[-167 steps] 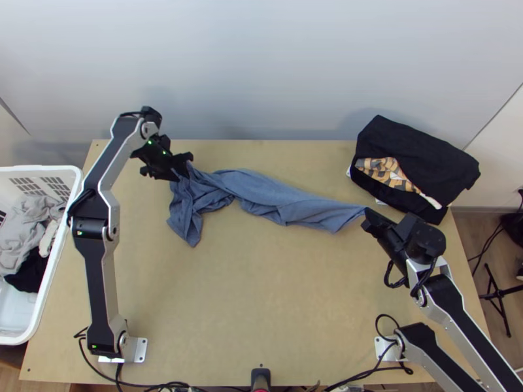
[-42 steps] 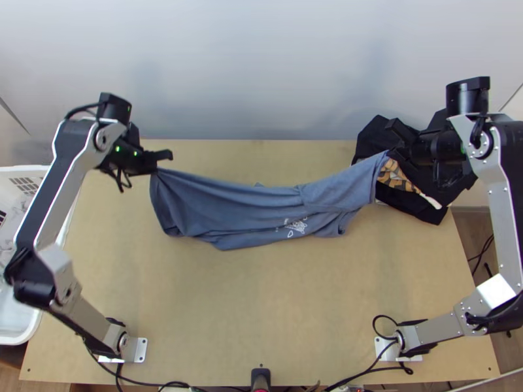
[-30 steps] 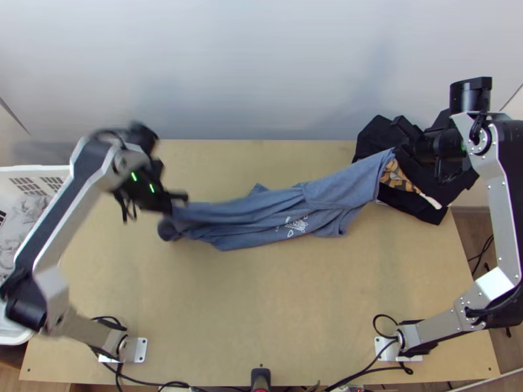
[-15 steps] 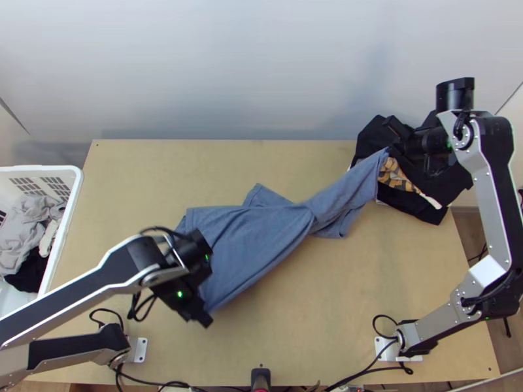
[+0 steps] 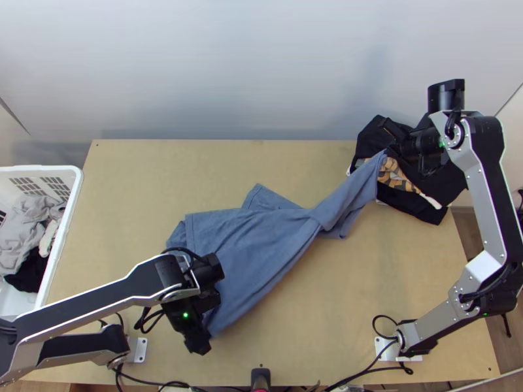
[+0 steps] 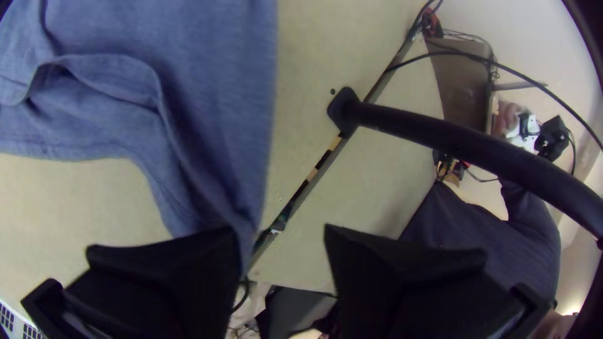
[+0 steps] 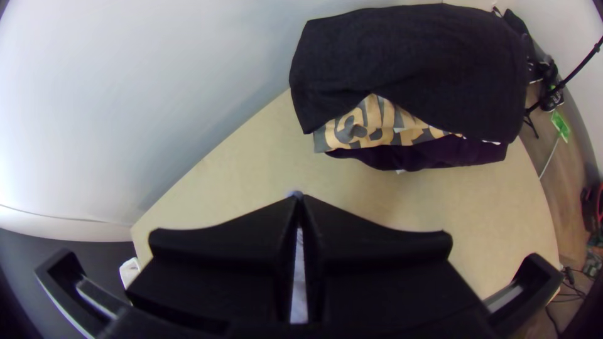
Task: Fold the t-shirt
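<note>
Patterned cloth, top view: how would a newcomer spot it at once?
On the wooden table, at its far right corner, sits a black cloth. The orange-and-grey cloth peeks out from under it, patterned, unlike that plain black cover or the blue t-shirt nearby.

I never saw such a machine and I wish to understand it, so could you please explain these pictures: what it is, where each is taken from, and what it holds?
These are two robot arms, each ending in flat black fingers that grip. One picture looks steeply down on the light wooden table; the other two come from cameras on the wrists. On the table lies a blue t-shirt, partly spread, narrowing towards the far right. The right gripper is closed on that raised end. The left gripper is open, at the shirt's near corner. A pile of clothes, black and patterned, lies at the far right; a white basket with more laundry stands at the left.
</note>
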Action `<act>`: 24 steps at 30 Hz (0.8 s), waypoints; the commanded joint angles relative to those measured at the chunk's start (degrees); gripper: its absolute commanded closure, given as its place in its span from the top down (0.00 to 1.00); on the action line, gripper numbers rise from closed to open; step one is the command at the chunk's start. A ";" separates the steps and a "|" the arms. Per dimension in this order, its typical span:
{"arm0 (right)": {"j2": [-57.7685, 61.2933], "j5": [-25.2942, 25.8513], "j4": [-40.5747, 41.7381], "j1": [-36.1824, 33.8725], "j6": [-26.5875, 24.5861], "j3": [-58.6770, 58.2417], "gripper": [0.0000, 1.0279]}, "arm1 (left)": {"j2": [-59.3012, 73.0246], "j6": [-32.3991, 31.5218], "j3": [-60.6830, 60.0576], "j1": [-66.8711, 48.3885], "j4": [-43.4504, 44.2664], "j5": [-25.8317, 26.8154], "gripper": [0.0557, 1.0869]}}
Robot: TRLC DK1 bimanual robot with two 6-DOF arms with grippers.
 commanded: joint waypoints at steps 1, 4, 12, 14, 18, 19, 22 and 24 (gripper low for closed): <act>0.07 0.73 0.53 0.21 -0.06 -1.02 0.03 | 0.76 1.38 2.25 5.86 5.20 0.85 0.94; 0.07 0.91 1.06 0.47 0.03 -1.73 0.03 | 1.64 1.29 4.09 10.61 8.63 1.20 0.94; 0.15 1.87 1.85 1.35 0.03 -1.81 0.03 | 4.98 -0.29 13.32 26.43 3.97 5.69 0.95; 0.42 1.87 2.02 1.35 0.11 -1.81 0.03 | 4.19 0.85 12.88 26.34 0.99 6.65 0.95; 0.59 1.87 2.81 1.62 0.11 -1.81 0.03 | 2.08 3.48 11.30 24.84 -3.06 9.47 0.95; 0.59 1.87 3.17 1.62 0.20 -1.73 0.03 | 1.99 3.31 11.21 24.05 -4.20 10.26 0.95; 0.59 1.96 3.25 1.62 0.38 -1.29 0.03 | 1.55 2.17 11.12 22.21 -5.87 10.78 0.95; 0.50 2.05 3.25 1.62 0.38 -1.02 0.03 | 1.90 0.32 11.03 21.42 -5.34 10.34 0.95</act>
